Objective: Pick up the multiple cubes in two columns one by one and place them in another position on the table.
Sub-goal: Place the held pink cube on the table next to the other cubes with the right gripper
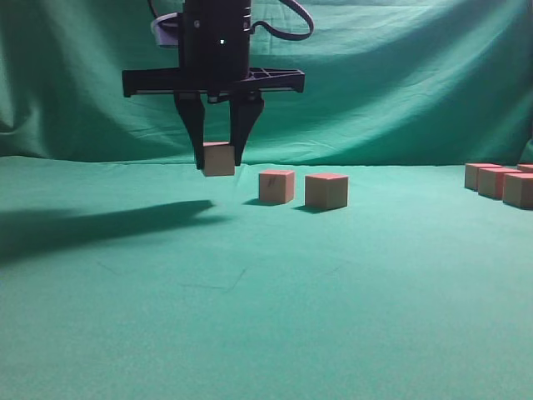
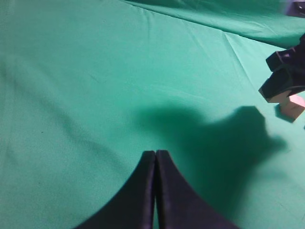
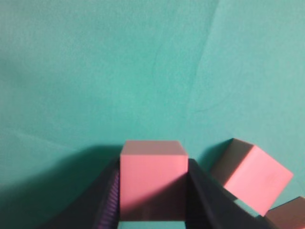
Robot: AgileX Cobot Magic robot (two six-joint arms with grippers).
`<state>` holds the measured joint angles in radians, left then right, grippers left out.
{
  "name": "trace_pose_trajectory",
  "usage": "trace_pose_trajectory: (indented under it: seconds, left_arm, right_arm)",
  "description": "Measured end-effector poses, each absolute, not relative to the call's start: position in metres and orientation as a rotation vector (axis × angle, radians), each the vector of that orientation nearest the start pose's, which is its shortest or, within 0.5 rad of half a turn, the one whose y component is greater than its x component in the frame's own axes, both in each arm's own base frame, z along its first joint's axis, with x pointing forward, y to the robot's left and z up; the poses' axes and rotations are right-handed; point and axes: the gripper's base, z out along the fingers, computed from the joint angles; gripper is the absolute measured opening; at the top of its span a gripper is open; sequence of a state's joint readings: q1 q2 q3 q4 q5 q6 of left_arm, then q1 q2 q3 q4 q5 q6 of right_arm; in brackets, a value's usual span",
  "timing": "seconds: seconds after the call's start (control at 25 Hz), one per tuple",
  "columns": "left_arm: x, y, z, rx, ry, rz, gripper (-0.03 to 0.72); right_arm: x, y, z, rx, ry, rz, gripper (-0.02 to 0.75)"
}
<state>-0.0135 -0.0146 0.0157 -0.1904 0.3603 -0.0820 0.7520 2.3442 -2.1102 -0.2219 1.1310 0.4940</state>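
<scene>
A: Spreading across everything is the table (image 1: 266,317), draped in creased green cloth, with a green curtain (image 1: 400,75) hanging behind it.

B: Next in size, the right gripper (image 1: 220,158) hangs above the table at centre-left, its jaws clamped on one cube (image 1: 219,158) that is lifted clear of the cloth.

A: The left gripper (image 2: 155,157)?

B: Its fingers press together, holding nothing, low over bare cloth.

A: And the other cubes?

B: Two placed cubes (image 1: 276,186) rest on the table just right of the held one, side by side but apart. A cluster of waiting cubes (image 1: 498,181) sits at the far right edge, well apart from them.
</scene>
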Motion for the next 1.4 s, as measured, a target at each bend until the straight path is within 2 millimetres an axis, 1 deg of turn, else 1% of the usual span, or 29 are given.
trace_pose_trajectory:
  seconds: [0.2,0.6,0.68,0.92,1.0,1.4]
  left_arm:
    - [0.052,-0.007,0.177,-0.181,1.837,-0.253,0.0]
    - [0.052,-0.007,0.177,-0.181,1.837,-0.253,0.0]
    - [0.052,-0.007,0.177,-0.181,1.837,-0.253,0.0]
    - [0.052,-0.007,0.177,-0.181,1.837,-0.253,0.0]
    - [0.052,-0.007,0.177,-0.181,1.837,-0.253,0.0]
    - [0.052,-0.007,0.177,-0.181,1.837,-0.253,0.0]
  right_arm:
    - [0.382,0.328,0.199,-0.425,2.722,-0.041,0.267]
    - [0.383,0.329,0.199,-0.424,2.712,-0.032,0.267]
    - [0.383,0.329,0.196,-0.425,2.717,-0.036,0.267]
    - [0.384,0.33,0.176,-0.433,2.765,-0.077,0.267]
    - [0.383,0.33,0.172,-0.434,2.778,-0.088,0.267]
    - [0.383,0.329,0.171,-0.443,2.785,-0.099,0.267]
